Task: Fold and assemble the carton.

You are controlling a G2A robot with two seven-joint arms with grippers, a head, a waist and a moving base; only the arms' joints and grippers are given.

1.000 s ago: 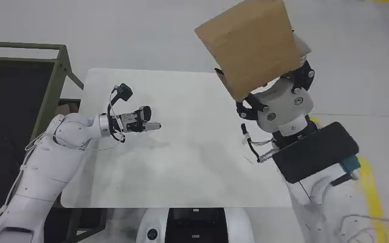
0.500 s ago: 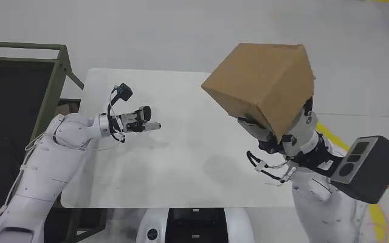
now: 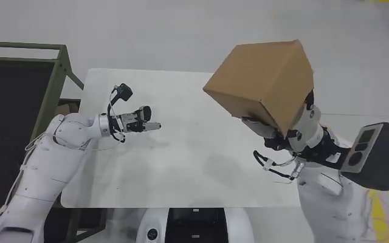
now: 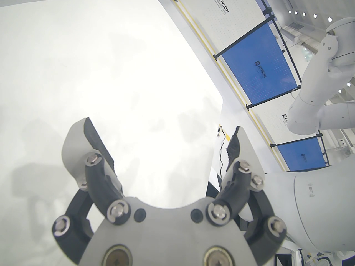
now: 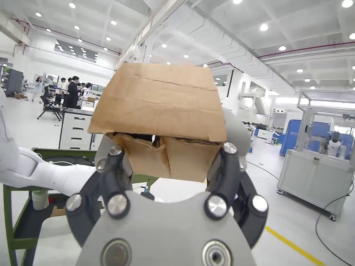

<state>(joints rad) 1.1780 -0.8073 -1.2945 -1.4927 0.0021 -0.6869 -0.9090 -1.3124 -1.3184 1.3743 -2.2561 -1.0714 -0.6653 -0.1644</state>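
Now the carton [image 3: 261, 82] is in the air, tilted, above the right edge of the tabletop [image 3: 182, 158] and not touching it. My right end effector [image 3: 276, 130] is closed on it from below. In the right wrist view the jaws stand at the two sides of the end where the two flaps [image 5: 166, 156] meet in a seam. A small dark gap is open just under the upper panel, so I judge this end is folded but not locked.

My left end effector [image 4: 163, 139] is open and holds nothing. It hovers over the left part of the tabletop, well apart from the carton.

About handling, this is my judgement. The carton is empty brown cardboard, so it should be light. The panels are stiff across their face, but I see creases and wrinkles on the upper one, and there the board is probably soft and bends easily. The surface is matte, so it should not slip much. A hard pinch can crush it, though, and a loose flap can fold away under the pads.

For the second hold I would take a firm folded edge or a corner on the far side, not a free flap. One grip at one end is weak against twisting.
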